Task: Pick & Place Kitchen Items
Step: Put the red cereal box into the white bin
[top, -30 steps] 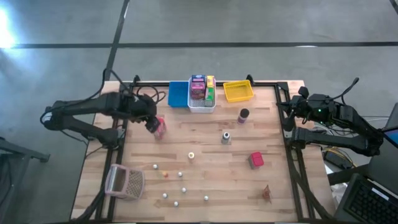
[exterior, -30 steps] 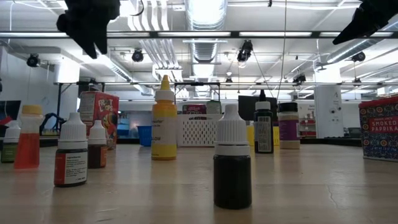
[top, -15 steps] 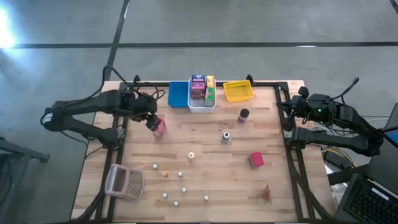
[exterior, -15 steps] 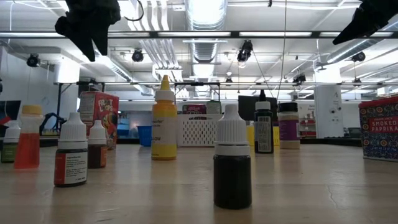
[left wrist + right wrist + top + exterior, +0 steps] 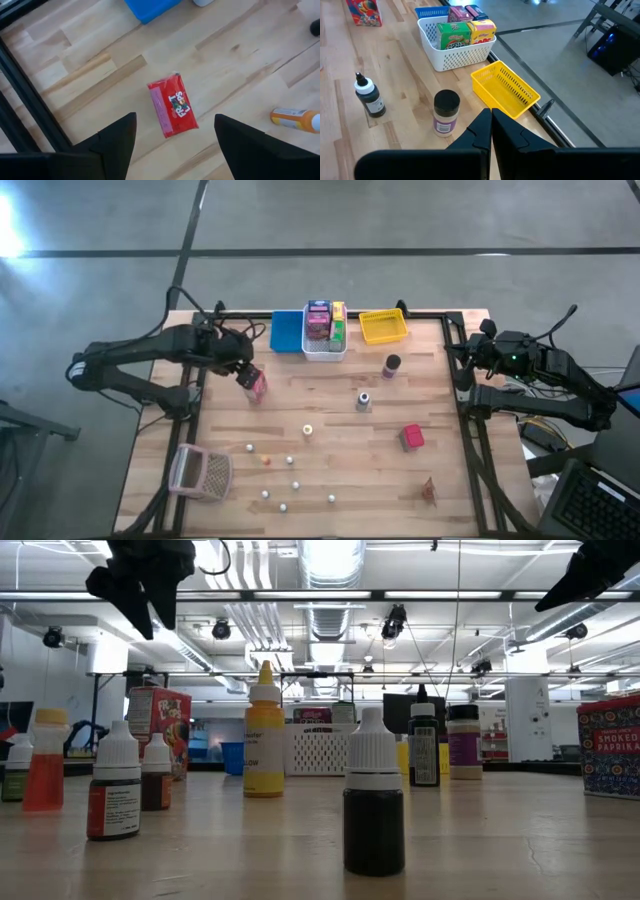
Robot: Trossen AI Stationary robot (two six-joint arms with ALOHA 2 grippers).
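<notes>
L gripper (image 5: 172,137) open, empty, above red cereal box (image 5: 175,105); R gripper (image 5: 490,122) closed, idle near yellow bin (image 5: 507,92).

A red cereal box (image 5: 256,384) is standing upright near the left edge of the surface, toward the far side. A dark-lidded jar (image 5: 390,365) with a purple label is standing near the far edge, right of the middle. A small dropper bottle (image 5: 364,401) with a white cap is standing just nearer than it. A red paprika box (image 5: 411,437) is standing toward the right edge. A yellow bottle (image 5: 308,431) is standing around the middle. Several small white-capped bottles (image 5: 281,506) are standing scattered near the front edge. Green, yellow and purple boxes (image 5: 465,31) are sitting upright inside the white bin at the far edge.
</notes>
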